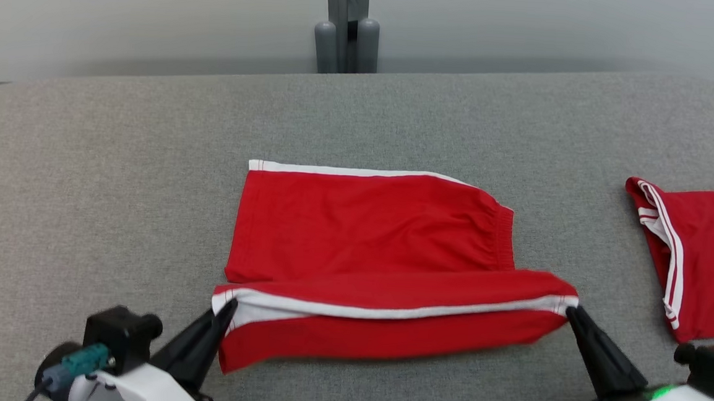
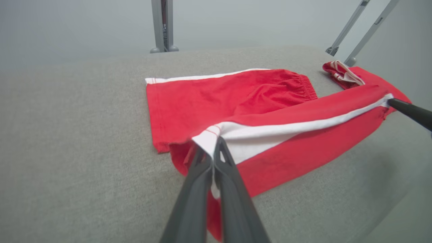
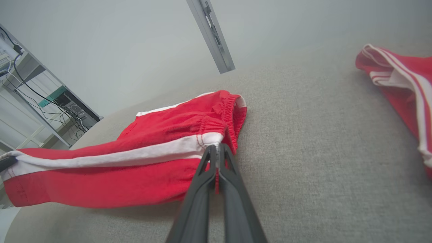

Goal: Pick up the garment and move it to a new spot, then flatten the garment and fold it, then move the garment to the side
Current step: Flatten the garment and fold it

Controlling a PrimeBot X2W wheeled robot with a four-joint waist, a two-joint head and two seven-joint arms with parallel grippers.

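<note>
- Bench (image 1: 117,167): grey woven covering, rounded far corners, spanning the head view from side to side.
- Red shorts (image 1: 368,226): at the middle of the bench, elastic waistband toward the robot's right, leg hem toward its left.
  - Far half flat on the covering, white trim along its far edge.
  - Near long edge, with its white side stripe, raised off the bench and stretched taut between both sets of fingers.
  - Raised panel overlapping the near part of the flat half, with red cloth hanging below the stripe.
- Second red garment (image 1: 707,259): white-striped, lying on the bench at the right edge of the head view, well apart from the shorts.
- Grey post (image 1: 345,32): upright behind the far edge of the bench, near the middle.
- Left fingers (image 1: 226,310): clenched on the striped corner at the leg-hem end. In the left wrist view, white cloth pinched between the tips, a red strip trailing down between them.
- Right fingers (image 1: 573,316): clenched on the stripe at the waistband end, cloth pinched just at the tips.
</note>
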